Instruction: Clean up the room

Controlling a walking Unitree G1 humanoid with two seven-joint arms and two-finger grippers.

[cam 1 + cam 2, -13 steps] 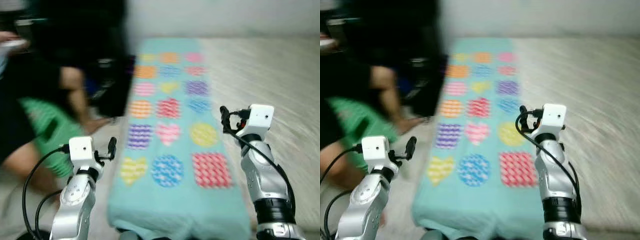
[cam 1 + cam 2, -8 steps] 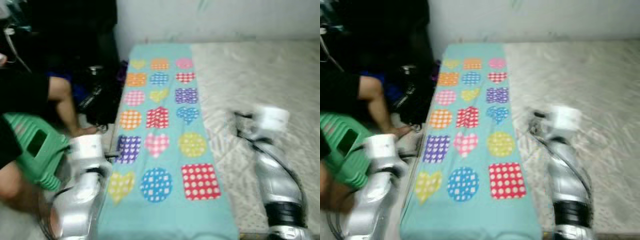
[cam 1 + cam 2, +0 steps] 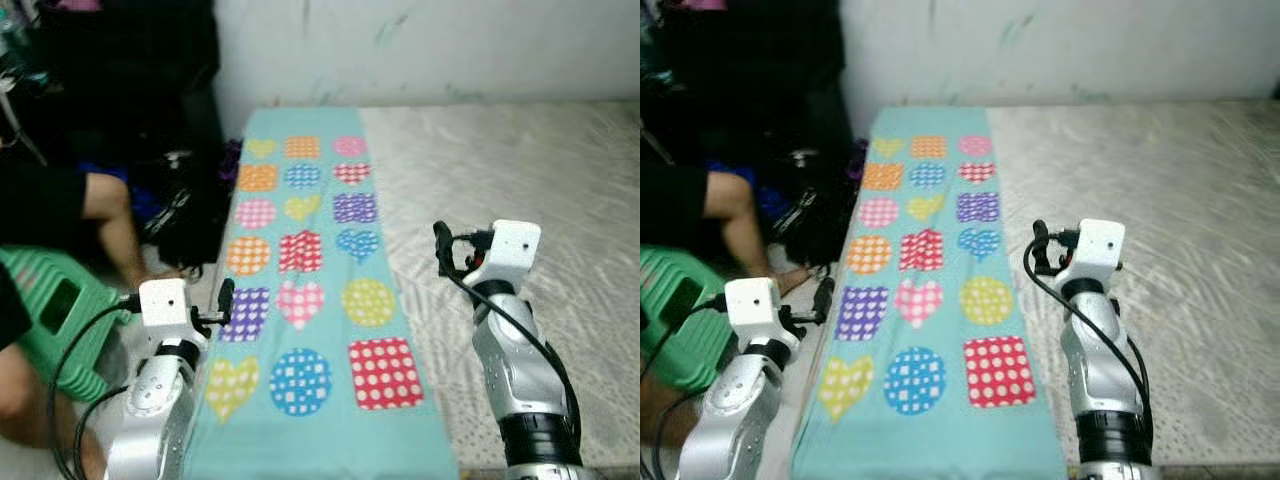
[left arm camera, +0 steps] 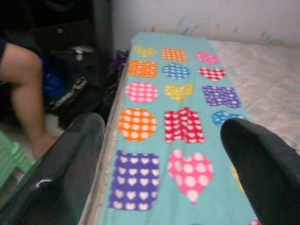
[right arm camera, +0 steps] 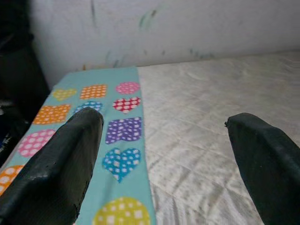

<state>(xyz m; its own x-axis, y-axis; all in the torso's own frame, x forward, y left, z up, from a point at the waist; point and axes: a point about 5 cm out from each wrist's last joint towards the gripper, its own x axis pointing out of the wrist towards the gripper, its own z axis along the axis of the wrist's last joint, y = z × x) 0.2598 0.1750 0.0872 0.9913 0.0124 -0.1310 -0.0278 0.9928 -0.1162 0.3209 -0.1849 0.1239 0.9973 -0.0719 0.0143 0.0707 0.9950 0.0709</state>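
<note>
Between the two raised arms lies a teal blanket (image 3: 320,300) printed with hearts, circles and squares, spread flat as a long strip on a bare quilted mattress (image 3: 520,170). Its long axis runs straight away from the robot toward the white wall (image 3: 420,45); near short edge is at the bottom of the head views, far short edge near the wall.

Left gripper (image 3: 226,298) hovers over the blanket's left long edge, roughly level with the purple square patch. Left wrist view has both fingers (image 4: 61,173) wide apart, nothing between them, blanket pattern straight ahead.

Right gripper (image 3: 441,245) hangs just off the blanket's right long edge, over bare mattress. Right wrist view: fingers (image 5: 56,164) spread apart too, empty, with the blanket edge running ahead between them.

Key relation: blanket sits forward and below both grippers, centred between them. Left arm is marginally nearer cloth; right needs a small move inward to reach the edge. My read: if the move is folding or gathering, both arms take the long edges or near corners, so grasp points are below and slightly back.

Off the bed's left side: a person's bare leg (image 3: 115,220), a green plastic stool (image 3: 60,310), dark bags (image 3: 190,215) on the floor. Keep the left arm's swing clear of the person.
</note>
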